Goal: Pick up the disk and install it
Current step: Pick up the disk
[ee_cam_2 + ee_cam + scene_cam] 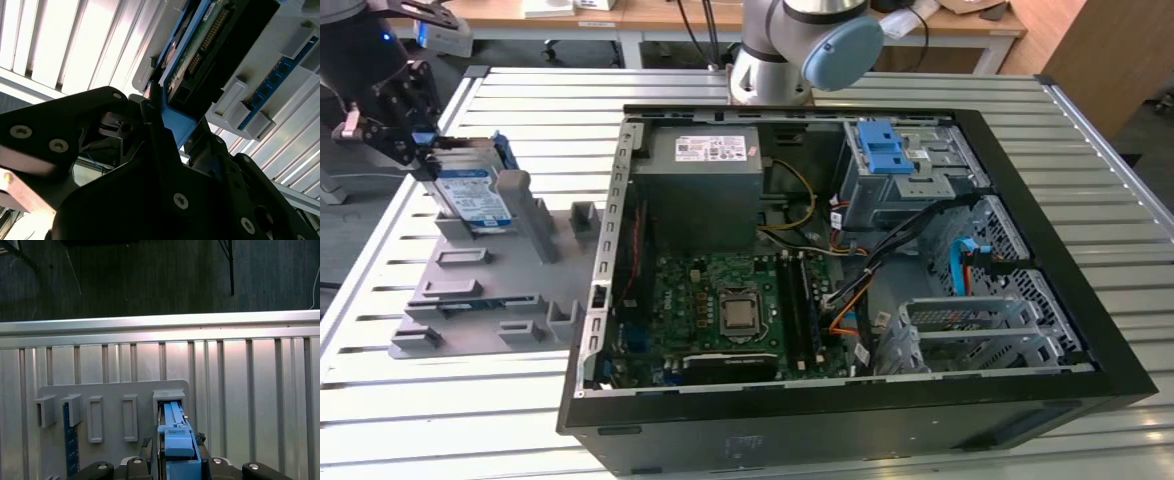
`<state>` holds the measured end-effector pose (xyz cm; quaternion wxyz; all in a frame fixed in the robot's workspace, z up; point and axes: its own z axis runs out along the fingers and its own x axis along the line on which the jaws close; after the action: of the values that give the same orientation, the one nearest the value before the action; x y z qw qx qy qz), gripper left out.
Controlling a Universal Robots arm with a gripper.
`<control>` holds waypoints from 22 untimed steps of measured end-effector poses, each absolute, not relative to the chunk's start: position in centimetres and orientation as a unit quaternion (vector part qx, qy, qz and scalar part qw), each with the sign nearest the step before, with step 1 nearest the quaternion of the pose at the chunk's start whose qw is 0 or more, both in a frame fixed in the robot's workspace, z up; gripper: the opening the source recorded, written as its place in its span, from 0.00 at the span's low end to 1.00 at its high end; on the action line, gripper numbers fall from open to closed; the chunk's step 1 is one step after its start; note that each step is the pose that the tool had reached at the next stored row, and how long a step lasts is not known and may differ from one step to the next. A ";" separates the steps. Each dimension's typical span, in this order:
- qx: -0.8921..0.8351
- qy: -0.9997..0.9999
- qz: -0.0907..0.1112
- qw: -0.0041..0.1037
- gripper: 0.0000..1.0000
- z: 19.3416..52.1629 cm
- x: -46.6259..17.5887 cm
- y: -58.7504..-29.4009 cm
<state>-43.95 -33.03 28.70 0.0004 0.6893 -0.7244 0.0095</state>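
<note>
The disk (pixel 470 192), a silver drive with a white-and-blue label and blue rails, stands on edge in a slot of the grey fixture plate (pixel 480 290) at the exterior view's left. My gripper (pixel 430 158) is at its upper end, with a black finger on each side. In both wrist views the blue rail (pixel 177 125) sits between the fingers (pixel 152 112), which press against it. The disk's green circuit board (pixel 200 55) faces the second wrist camera. In the first wrist view the blue carrier (pixel 175 432) still rests in its holder (pixel 169 397).
An open computer case (pixel 854 250) lies on the slatted metal table (pixel 1067 120), with a grey power-supply box (pixel 700 180) and a blue-latched drive cage (pixel 887 150) inside. A blue memory stick (pixel 70 440) stands in another fixture slot. The arm's base (pixel 781 60) is behind the case.
</note>
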 end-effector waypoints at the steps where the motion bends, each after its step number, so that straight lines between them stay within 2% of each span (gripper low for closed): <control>1: 0.689 -0.724 0.009 0.000 0.44 28.7 -44.0 -33.0; 4: 0.689 -0.724 0.009 0.000 0.45 28.7 -43.9 -33.0; 5: 0.689 -0.725 0.010 0.000 0.52 28.7 -43.9 -33.0; 15: 0.687 -0.727 0.009 0.000 0.52 29.0 -43.9 -33.0; 17: 0.687 -0.727 0.009 0.000 0.50 29.0 -43.9 -33.0; 18: 0.687 -0.727 0.009 0.001 0.44 29.0 -44.0 -33.0; 22: 0.687 -0.727 0.009 0.001 0.42 29.0 -44.0 -33.0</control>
<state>-43.95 -32.99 29.05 0.0005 0.6865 -0.7270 0.0094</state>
